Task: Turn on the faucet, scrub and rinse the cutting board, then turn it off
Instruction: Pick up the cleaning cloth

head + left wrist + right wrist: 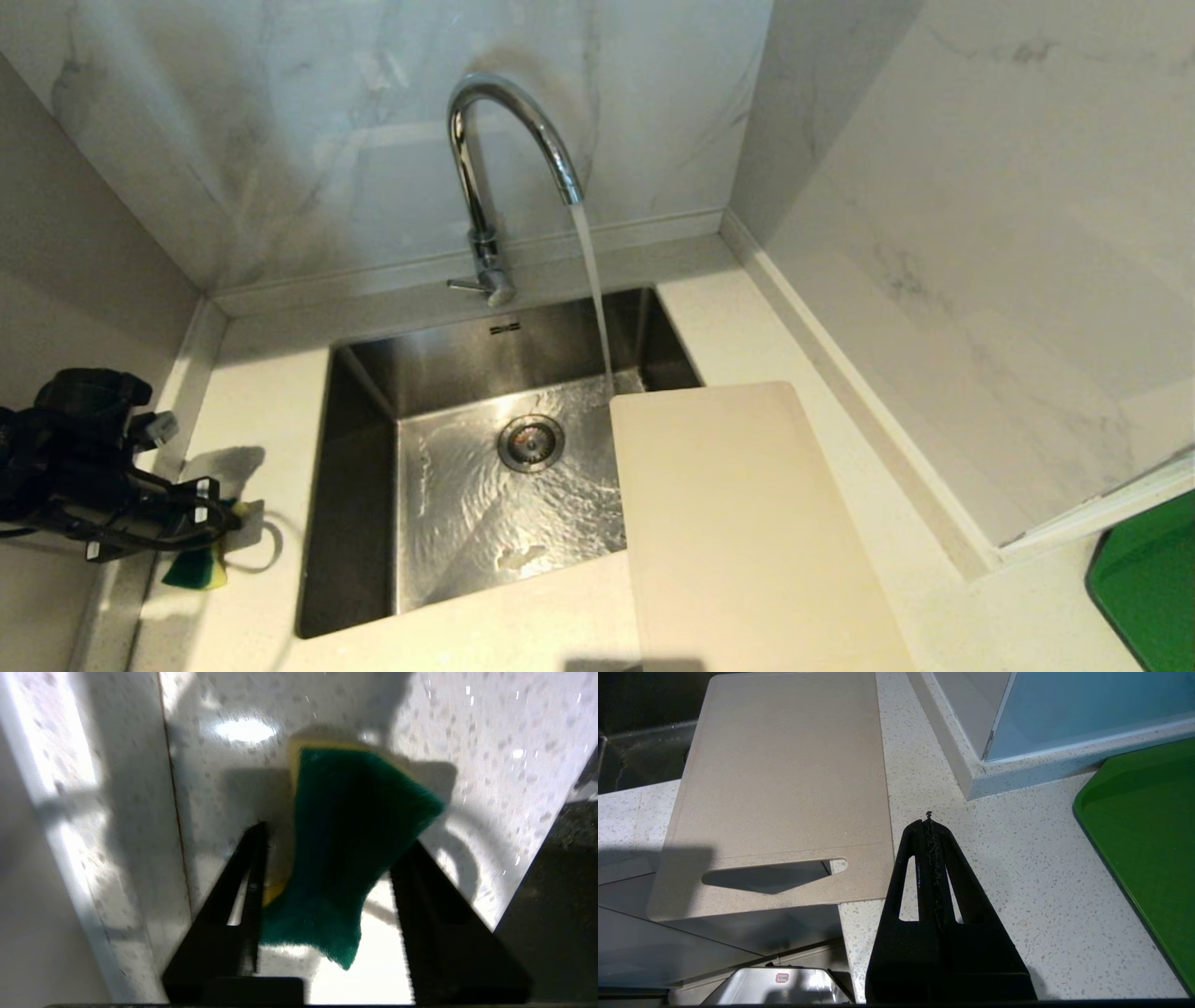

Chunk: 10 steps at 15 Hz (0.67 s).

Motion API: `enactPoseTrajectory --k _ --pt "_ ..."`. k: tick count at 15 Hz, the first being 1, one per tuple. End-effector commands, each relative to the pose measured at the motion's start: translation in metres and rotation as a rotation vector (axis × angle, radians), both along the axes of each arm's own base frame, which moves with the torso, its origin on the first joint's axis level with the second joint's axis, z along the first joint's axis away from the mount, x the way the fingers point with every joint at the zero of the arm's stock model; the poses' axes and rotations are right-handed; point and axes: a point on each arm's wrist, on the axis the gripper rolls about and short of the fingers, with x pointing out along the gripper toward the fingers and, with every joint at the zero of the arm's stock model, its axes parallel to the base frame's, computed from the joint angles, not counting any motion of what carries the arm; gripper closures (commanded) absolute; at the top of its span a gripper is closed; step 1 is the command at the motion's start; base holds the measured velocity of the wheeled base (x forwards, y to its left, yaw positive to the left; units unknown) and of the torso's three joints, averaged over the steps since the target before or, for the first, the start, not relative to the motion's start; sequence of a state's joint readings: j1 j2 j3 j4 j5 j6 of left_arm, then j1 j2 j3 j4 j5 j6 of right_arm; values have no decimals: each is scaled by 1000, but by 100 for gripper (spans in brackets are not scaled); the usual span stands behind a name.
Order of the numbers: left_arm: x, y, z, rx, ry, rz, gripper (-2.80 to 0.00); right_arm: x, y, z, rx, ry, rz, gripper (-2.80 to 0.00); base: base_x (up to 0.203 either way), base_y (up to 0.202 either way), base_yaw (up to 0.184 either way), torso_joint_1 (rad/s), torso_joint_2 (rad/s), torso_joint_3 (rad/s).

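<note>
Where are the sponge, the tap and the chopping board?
sponge (pixel 355 826): left wrist view, on its green scrubbing face.
faucet (pixel 467 168): head view, on the upright chrome neck.
cutting board (pixel 738 523): head view, on its flat cream top.

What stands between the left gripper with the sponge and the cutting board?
The open sink lies between them, with water from the faucet running into it. Nothing solid blocks the way: the left gripper holds the sponge left of the sink, and the cutting board lies on its right edge.
</note>
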State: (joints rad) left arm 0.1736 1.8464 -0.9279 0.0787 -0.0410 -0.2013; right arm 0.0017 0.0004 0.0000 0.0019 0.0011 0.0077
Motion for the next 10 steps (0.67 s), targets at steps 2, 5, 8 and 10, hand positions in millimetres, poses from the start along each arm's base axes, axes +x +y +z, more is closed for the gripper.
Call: enactPoseTrajectory --k 2,5,8,10 --pt "4 0 2 -66 -20 19 0 0 0 0 0 -1 2 0 0 0 0 0 0 0" --pt "2 -2 9 -74 -38 32 0 0 0 0 0 -1 0 0 0 0 0 0 0 0" --pt "-4 -3 29 -79 -77 44 0 0 0 0 0 -1 0 0 0 0 0 0 0 0" --pt "-12 -6 47 -80 -116 37 0 0 0 0 0 1 0 0 0 0 0 0 0 0"
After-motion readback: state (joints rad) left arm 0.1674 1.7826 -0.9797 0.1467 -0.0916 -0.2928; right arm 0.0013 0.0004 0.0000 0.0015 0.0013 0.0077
